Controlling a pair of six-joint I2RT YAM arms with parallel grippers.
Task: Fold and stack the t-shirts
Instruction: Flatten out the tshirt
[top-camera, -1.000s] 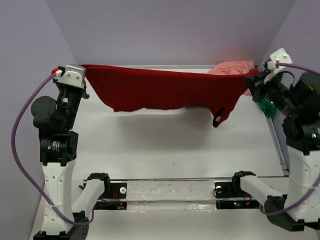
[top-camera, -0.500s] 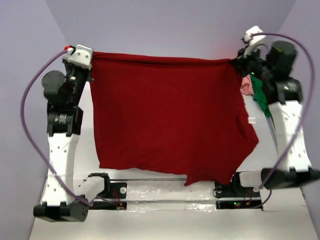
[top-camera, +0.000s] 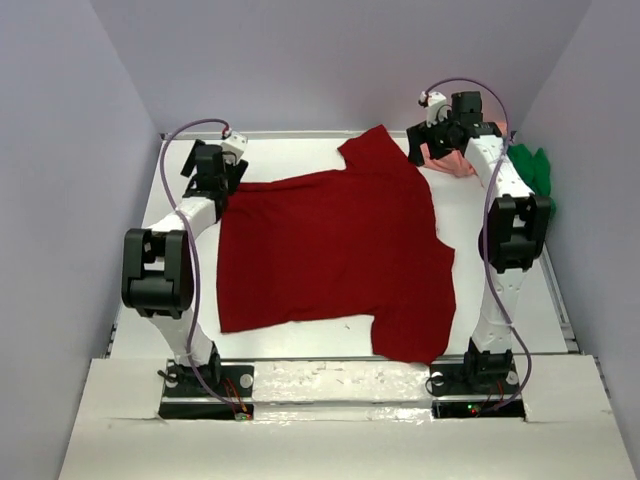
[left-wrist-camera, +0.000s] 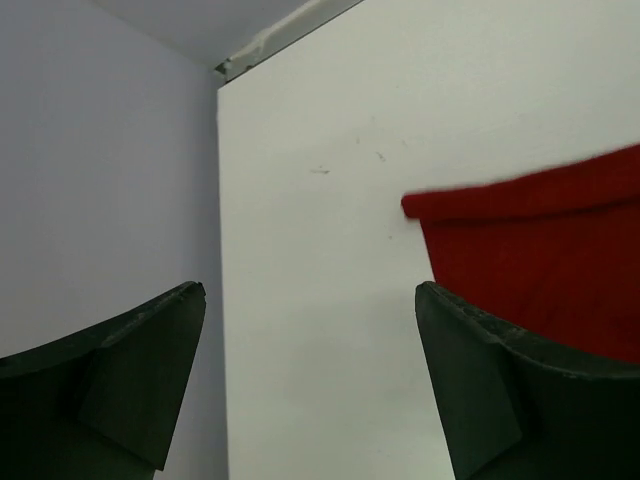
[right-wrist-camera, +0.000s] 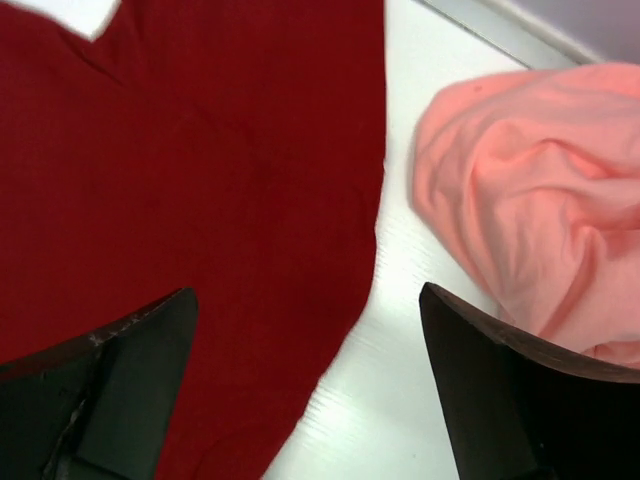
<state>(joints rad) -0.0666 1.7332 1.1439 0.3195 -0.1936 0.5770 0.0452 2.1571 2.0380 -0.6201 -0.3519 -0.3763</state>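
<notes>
Both arms are stretched far out from their bases, low over the counter (top-camera: 290, 155). The left tool (top-camera: 222, 165) is spread wide and holds nothing. The dark red t-shirt (top-camera: 330, 250) lies opened out flat to its right; in the wrist view the shirt's hem (left-wrist-camera: 540, 250) runs behind the tool's right finger (left-wrist-camera: 480, 380), not between the two, and the gap shows only bare counter (left-wrist-camera: 320, 200).

The right tool (top-camera: 422, 142) is spread too and grips nothing. Under it and to its left is the red cloth (right-wrist-camera: 200, 150). To its right the salmon pink t-shirt (right-wrist-camera: 530, 200) lies bunched, with a strip of counter (right-wrist-camera: 400, 330) between the two cloths. Further right the bright green t-shirt (top-camera: 532, 170) is crumpled at the counter's edge.

A purple cable (top-camera: 190, 128) loops over each wrist. From above, the right arm covers part of the pink heap (top-camera: 452, 162) and of the green one — how either lies is hard to tell.
</notes>
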